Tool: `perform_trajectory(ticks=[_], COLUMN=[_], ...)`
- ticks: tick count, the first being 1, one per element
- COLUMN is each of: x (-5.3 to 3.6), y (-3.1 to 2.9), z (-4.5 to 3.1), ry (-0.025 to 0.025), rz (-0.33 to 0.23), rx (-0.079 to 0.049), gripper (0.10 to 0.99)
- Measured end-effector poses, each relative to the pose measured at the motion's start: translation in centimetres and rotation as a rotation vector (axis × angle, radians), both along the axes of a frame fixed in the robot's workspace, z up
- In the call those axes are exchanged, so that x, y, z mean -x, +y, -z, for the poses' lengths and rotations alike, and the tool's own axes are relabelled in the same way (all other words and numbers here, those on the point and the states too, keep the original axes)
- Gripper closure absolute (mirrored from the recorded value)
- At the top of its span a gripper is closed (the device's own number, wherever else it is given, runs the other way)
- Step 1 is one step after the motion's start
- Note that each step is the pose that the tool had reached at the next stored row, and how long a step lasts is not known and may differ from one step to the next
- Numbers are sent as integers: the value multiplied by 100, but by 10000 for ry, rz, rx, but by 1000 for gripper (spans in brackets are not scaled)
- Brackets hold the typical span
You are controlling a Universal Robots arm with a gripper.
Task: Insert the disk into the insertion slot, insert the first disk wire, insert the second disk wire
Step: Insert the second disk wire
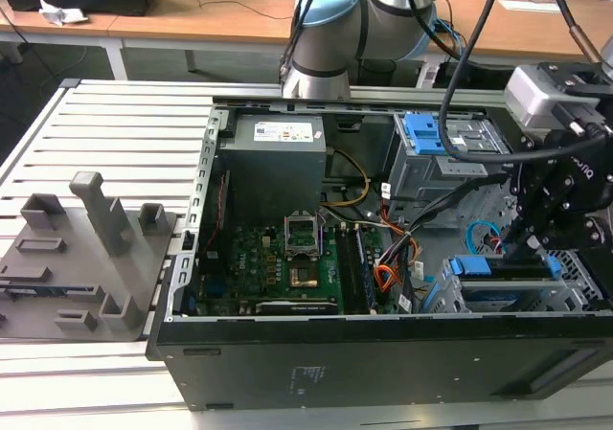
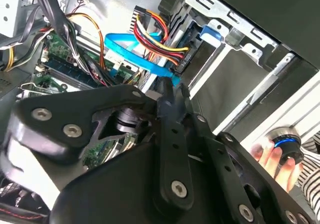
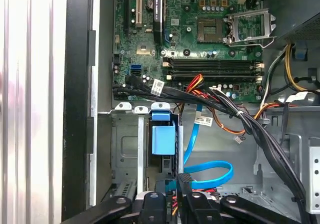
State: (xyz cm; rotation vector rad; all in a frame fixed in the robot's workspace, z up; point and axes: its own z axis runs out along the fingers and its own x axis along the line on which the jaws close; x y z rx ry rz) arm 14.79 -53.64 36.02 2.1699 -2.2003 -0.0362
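The disk sits inside the insertion slot (image 1: 575, 286), a grey perforated cage at the case's front end on the exterior view's right. Its blue carrier (image 1: 476, 266) (image 3: 163, 139) (image 2: 210, 34) shows at the cage mouth. The first disk wire (image 2: 156, 36), an orange, red and black bundle, ends with its plug at the disk's rear edge. The second disk wire (image 2: 131, 50) (image 3: 212, 173) loops light blue beside it. My gripper (image 2: 172, 87) (image 1: 530, 245) is shut on that cable's plug end, right behind the disk. My fingers (image 3: 184, 183) stand just above the carrier.
The motherboard (image 3: 200, 29) and a thick black cable bundle (image 3: 235, 112) lie beside the cage. A taller grey cage with a blue latch (image 1: 426, 135) stands behind. A person's hand (image 2: 270, 156) rests on a knob outside the case. A grey fixture (image 1: 86, 248) lies on the exterior view's left.
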Motion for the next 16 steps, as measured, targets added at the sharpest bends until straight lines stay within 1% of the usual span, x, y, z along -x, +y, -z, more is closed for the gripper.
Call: perform_trajectory(ticks=[1,3,7,16], x=[0,0,52,55], y=[9,11,10,11], z=[-30,-68,-70,-70], ry=[0,0,-2,-1], rz=[0,-1,1,0], rx=[1,1,-2,-3], gripper=[980,980,980,980])
